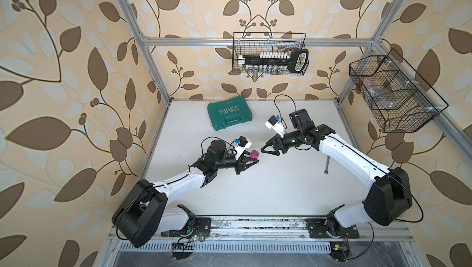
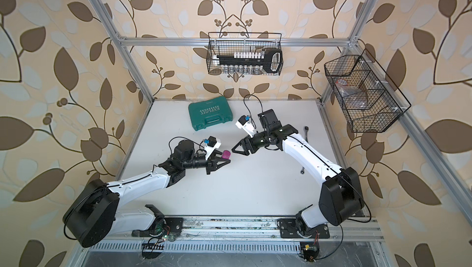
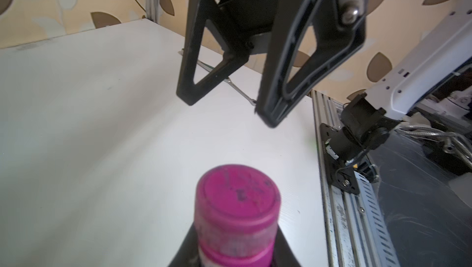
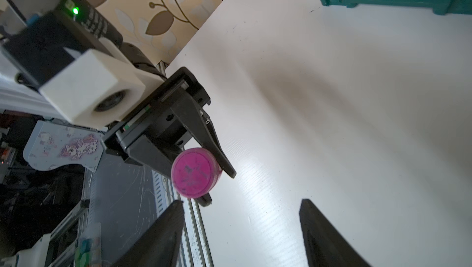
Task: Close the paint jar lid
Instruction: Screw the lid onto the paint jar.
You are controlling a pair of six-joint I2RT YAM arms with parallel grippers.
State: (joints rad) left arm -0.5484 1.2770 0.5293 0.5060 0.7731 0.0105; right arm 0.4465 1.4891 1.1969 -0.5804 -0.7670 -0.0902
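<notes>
**White table** (image 1: 255,189): ringed by aluminium posts and leaf-patterned walls. It carries two arms that face each other across its middle.

**Back-wall basket** (image 1: 238,48), holding a socket set, and **side-wall basket** (image 1: 370,68): both hang clear of the work surface and neither intrudes.

**Green tool case** (image 1: 229,116): lies closed near the far edge, well apart from both grippers.

**Slim metal wrench** (image 1: 327,162): lies flat under the right arm, partly hidden by it and outside the gap between the grippers.

**Left gripper** (image 4: 219,187): pinches the paint jar (image 3: 222,258) by its body, clear of the table, with the capped end turned toward the right gripper.

**Right gripper** (image 3: 229,112): jaws spread and empty, just short of the cap.

**Lid** (image 3: 237,196): sits on the jar's mouth. A paler band shows below its skirt, and whether the lid is fully seated cannot be told.

**Handling (a judgement):**
- The jar and lid look like a light, rigid plastic piece, smooth and paint-smeared, so they would probably slip or twist in a loose grip.
- The lid is best taken across its rim on opposite sides, square to the jar's axis.
- Meanwhile the left jaws should hold the body against turning.
- Nothing stands between the open jaws and the lid.
</notes>
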